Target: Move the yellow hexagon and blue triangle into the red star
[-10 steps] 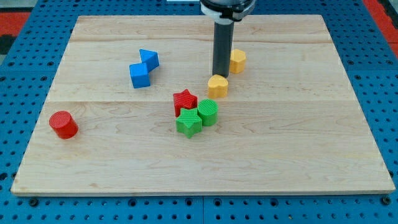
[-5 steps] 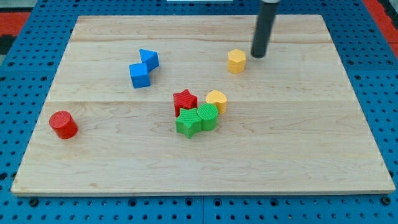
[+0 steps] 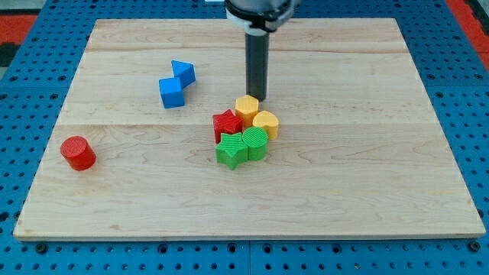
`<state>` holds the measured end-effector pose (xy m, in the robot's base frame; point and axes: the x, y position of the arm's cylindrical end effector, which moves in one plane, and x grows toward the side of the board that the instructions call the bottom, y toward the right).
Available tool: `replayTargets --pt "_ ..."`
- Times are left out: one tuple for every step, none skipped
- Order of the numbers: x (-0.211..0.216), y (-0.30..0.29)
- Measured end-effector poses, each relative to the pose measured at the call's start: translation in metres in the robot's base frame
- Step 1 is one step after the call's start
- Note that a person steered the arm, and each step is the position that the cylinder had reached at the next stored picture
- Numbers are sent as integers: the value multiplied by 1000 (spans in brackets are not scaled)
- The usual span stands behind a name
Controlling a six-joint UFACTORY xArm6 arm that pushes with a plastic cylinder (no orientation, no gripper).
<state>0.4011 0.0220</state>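
The yellow hexagon (image 3: 247, 108) sits near the board's middle, touching the red star (image 3: 227, 124) at its upper right. My tip (image 3: 256, 97) stands just above and right of the hexagon, at its far edge. The blue triangle (image 3: 183, 72) lies at the upper left, touching a blue cube (image 3: 172, 92) below it, well apart from the star.
A yellow heart-like block (image 3: 266, 123) sits right of the star, below the hexagon. A green star (image 3: 231, 150) and a green cylinder (image 3: 255, 141) press against the cluster's lower side. A red cylinder (image 3: 78, 153) stands at the view's left. The wooden board (image 3: 382, 153) lies on a blue pegboard.
My tip swept from the upper right down and left, pushing the yellow hexagon down-left against the red star. Earlier it pushed the yellow heart block down to the green cylinder.
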Motion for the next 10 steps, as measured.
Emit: replayTargets --pt "-47 -23" --pt "-105 -55" --pt "-118 -132" --pt "-111 -176" --pt "-65 -169" --pt "-54 -140" --pt "-91 -146" --pt "-74 -82" --pt "-16 -75" --pt "-34 -90"
